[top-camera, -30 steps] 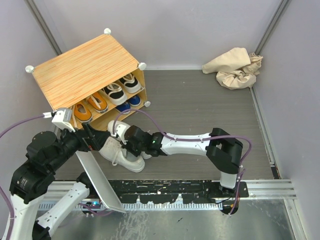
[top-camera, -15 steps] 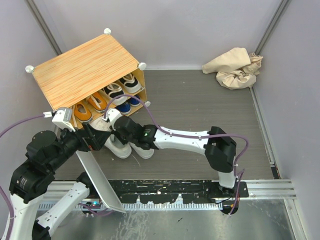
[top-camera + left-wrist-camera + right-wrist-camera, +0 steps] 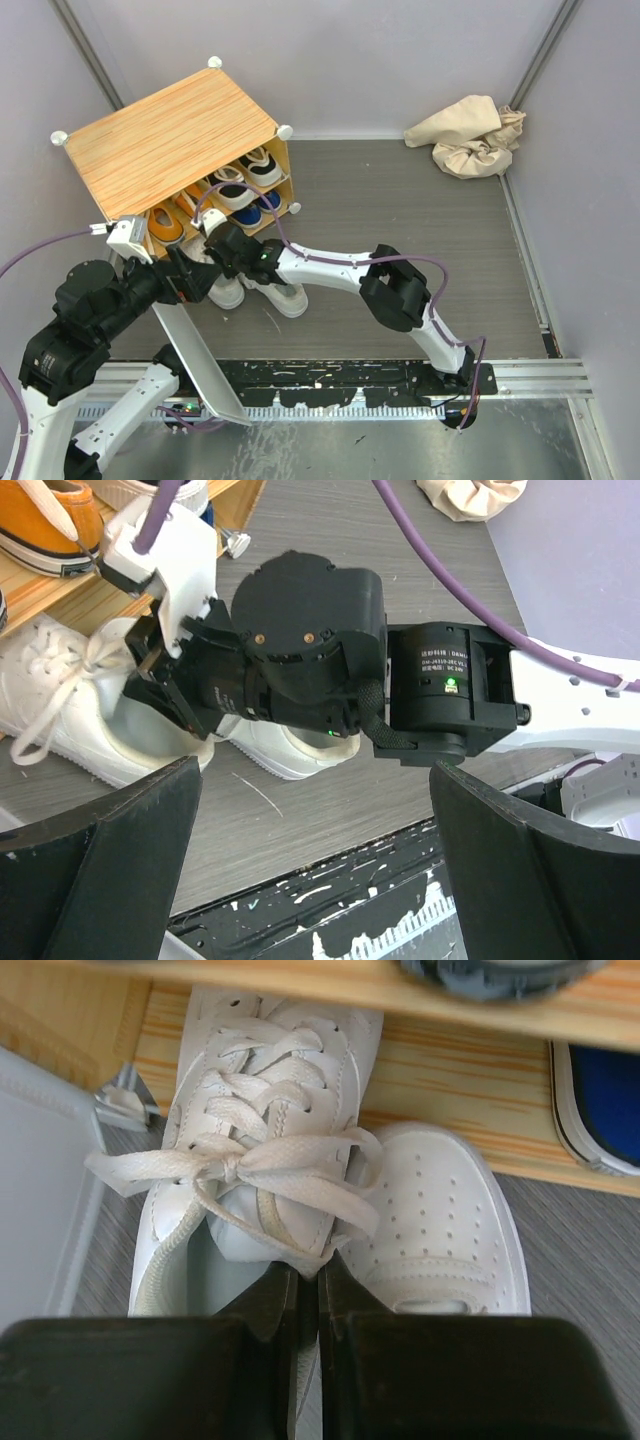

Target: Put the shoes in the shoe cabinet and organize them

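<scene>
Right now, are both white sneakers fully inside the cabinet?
No: the right wrist view shows one white sneaker lying mostly on the grey floor in front of the cabinet shelf.

The cabinet (image 3: 165,140), with a striped wood top and white knobs, stands angled at the far left. Orange shoes (image 3: 165,225) and black-and-white shoes (image 3: 235,190) fill its upper shelf, with blue shoes (image 3: 250,212) below. One white shoe (image 3: 260,1130) has its toe on the lower shelf. Its mate (image 3: 435,1220) lies just beside it, toe at the shelf's edge.
</scene>
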Controlling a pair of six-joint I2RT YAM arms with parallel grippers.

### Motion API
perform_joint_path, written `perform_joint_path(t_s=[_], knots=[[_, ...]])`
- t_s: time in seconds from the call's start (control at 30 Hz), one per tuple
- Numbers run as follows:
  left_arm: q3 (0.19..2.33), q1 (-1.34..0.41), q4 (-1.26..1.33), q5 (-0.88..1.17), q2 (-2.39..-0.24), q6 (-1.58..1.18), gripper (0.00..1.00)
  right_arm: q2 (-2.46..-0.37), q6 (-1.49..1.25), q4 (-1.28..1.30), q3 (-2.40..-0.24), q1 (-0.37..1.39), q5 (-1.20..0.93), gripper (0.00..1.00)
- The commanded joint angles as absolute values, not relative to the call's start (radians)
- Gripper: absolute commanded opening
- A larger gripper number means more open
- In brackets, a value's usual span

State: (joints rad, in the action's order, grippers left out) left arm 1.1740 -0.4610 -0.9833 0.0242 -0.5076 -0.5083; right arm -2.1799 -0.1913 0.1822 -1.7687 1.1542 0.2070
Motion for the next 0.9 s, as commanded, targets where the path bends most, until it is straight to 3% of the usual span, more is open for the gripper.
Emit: perform_joint_path(t_s=[0.0, 0.17, 0.27, 0.5, 0.63, 0.87], knots=[[1.197, -0.46, -0.978, 0.026, -0.494, -0.507, 0.98, -2.18, -0.253, 0.052, -1.936, 1.147, 0.159, 0.02], [1.2, -0.46, -0.979, 0.027, -0.5, -0.511, 0.98, -2.207, -0.262, 0.083, -1.965, 1.147, 0.073, 0.45], [1.2, -0.461, -0.986, 0.02, -0.505, -0.511, 0.98, -2.135, -0.243, 0.052, -1.861, 1.148, 0.033, 0.63], [1.2, -0.46, -0.992, 0.018, -0.532, -0.511, 0.98, -1.895, -0.174, 0.036, -1.571, 1.146, -0.011, 0.66], [1.19, -0.46, -0.989, 0.018, -0.551, -0.502, 0.98, -1.798, -0.168, -0.031, -1.425, 1.148, -0.088, 0.76], [1.17, -0.461, -0.963, 0.028, -0.572, -0.494, 0.98, -1.84, -0.142, -0.126, -1.385, 1.149, -0.195, 0.82]])
